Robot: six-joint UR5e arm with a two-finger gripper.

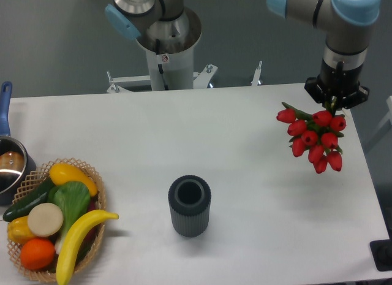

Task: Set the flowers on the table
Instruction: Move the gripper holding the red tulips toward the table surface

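Gripper [335,101] pinches the flowers [315,138] by their stems; the red buds hang just below it, above the table's [245,174] right side. A dark cup [190,205] stands open and hollow mid-table. A basket [92,174] at left holds fruit and vegetables

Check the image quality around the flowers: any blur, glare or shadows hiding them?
Fixed camera: the flowers are sharp, evenly lit, no glare; the gripper is dark, so its jaws are hard to read; the table shows only a faint, soft shadow beside the dark cup.
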